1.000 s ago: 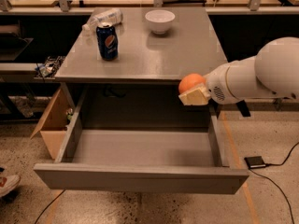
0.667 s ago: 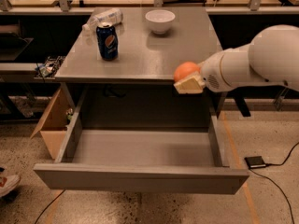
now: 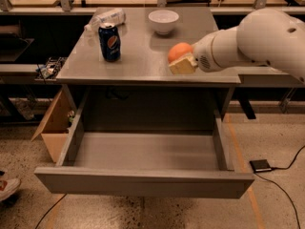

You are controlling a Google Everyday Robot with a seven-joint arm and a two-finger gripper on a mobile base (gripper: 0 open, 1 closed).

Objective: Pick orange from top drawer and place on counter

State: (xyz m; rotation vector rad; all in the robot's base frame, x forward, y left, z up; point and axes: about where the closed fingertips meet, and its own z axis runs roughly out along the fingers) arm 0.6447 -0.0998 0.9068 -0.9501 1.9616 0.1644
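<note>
The orange (image 3: 178,51) is held in my gripper (image 3: 181,61), which is shut on it with a tan finger pad (image 3: 183,66) showing below the fruit. The gripper reaches in from the right on a white arm and holds the orange just above the right front part of the grey counter (image 3: 138,61). The top drawer (image 3: 143,151) is pulled fully open below the counter and its flat bottom is bare.
A blue Pepsi can (image 3: 109,42) stands on the counter's left side, a clear plastic bottle (image 3: 107,18) lies behind it, and a white bowl (image 3: 163,21) sits at the back middle. A cardboard box (image 3: 52,128) is left of the cabinet. A small black device with a cable (image 3: 261,165) lies on the floor at right.
My gripper has carried the orange up and to the left, from beside the counter's right front edge to above the countertop.
</note>
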